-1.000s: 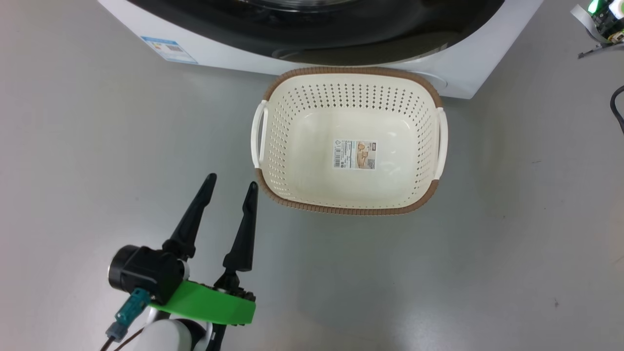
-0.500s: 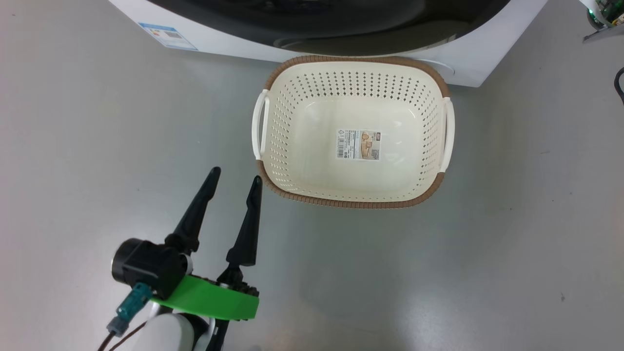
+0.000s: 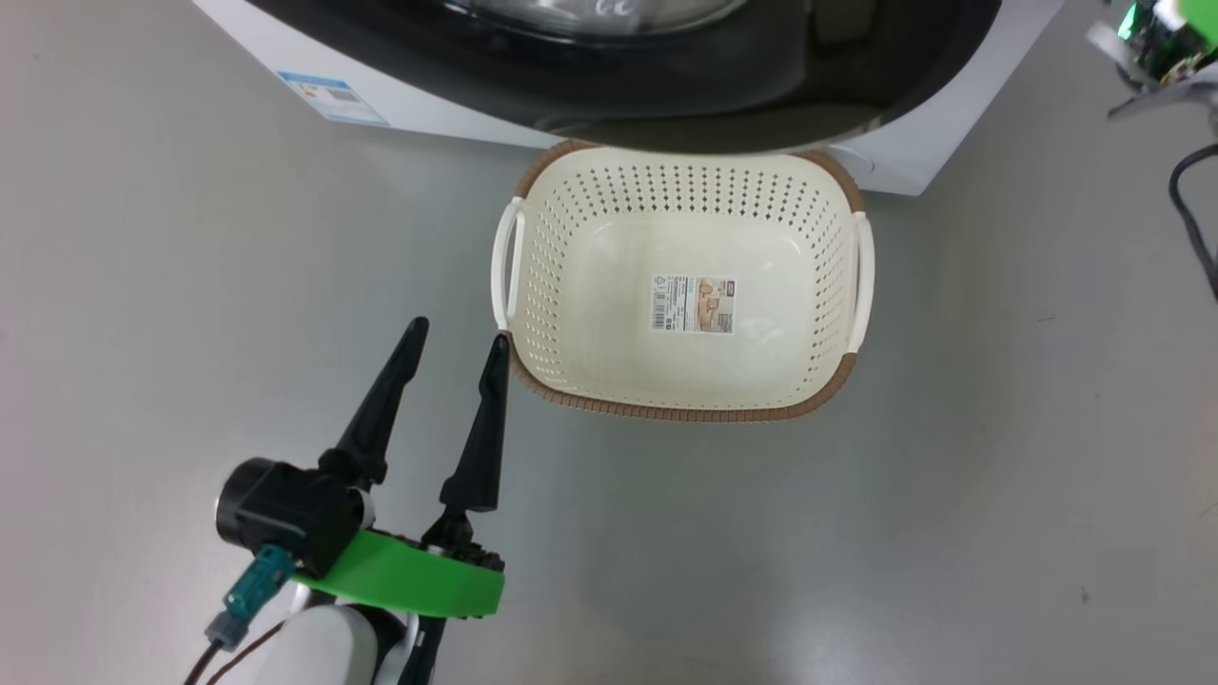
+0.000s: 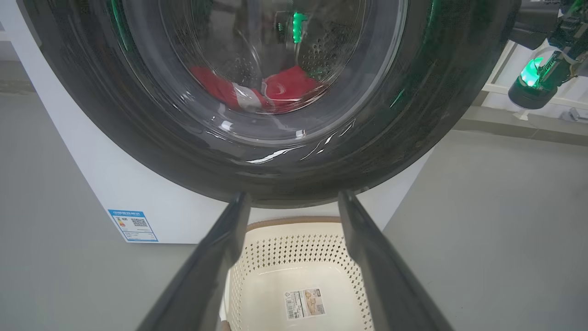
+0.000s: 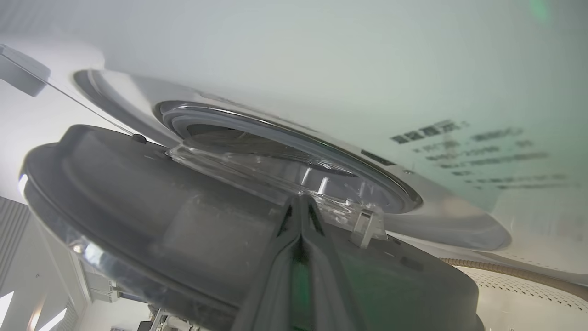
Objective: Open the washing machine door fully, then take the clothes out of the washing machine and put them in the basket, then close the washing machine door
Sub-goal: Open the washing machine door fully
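Note:
The washing machine (image 3: pixel 400 95) stands at the top of the head view. Its black-rimmed door (image 3: pixel 723 86) stands ajar and overhangs the far rim of the basket (image 3: pixel 666 411). Red clothes (image 4: pixel 285 87) lie in the drum behind the door glass (image 4: pixel 257 69). My left gripper (image 3: pixel 455 333) hovers open and empty over the floor, just left of the basket's near left corner. My right gripper (image 5: pixel 301 204) is shut, its fingertips resting against the inner side of the door (image 5: pixel 138 207), in the gap before the grey rubber ring (image 5: pixel 275 133).
The cream basket (image 4: pixel 275 248) sits on the grey floor right under the door and holds only its paper label (image 3: pixel 692 303). A blue sticker (image 3: pixel 333 97) marks the machine's lower left corner. A green-lit part of an arm (image 4: pixel 533 78) hangs beside the door's right edge. A black cable (image 3: pixel 1189 209) runs at far right.
The head camera has shifted. The door now reaches out over the basket's far rim, with its glass in view. My left gripper stays open in nearly the same place.

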Controlling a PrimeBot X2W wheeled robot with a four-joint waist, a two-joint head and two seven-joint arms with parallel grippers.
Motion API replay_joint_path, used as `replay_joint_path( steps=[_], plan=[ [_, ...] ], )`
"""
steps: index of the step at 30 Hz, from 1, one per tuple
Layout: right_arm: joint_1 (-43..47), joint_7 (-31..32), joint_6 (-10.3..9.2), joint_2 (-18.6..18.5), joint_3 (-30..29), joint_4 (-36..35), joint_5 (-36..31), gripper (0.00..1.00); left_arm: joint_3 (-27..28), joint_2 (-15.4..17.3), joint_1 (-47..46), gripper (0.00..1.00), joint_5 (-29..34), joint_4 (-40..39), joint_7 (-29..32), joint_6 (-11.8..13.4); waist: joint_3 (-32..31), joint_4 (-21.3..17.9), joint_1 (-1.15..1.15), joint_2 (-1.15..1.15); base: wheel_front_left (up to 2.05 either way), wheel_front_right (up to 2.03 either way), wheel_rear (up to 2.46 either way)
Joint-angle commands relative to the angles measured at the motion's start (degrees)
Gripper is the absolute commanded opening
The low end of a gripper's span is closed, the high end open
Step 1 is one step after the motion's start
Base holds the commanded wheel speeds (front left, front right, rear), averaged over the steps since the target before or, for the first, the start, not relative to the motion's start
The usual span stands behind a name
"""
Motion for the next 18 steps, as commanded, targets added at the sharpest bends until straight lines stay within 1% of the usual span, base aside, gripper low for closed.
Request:
replay_joint_path(
  steps=[1,18],
  plan=[
    [2.48,1.02,0.45,1.73,0.51,-2.14,-0.41,0.0,1.84,0.73,0.73,1.0,-0.18,-1.04,-0.68,0.58,-0.73,-0.25,0.0,0.0,0.0,0.0,0.0],
    [9.06,4.26,0.45,4.1,1.11,-4.92,-1.75,0.0,3.12,0.73,2.9,1.0,1.11,-1.11,-0.68,0.52,-4.47,-1.44,0.0,0.0,0.0,0.0,0.0]
  ],
)
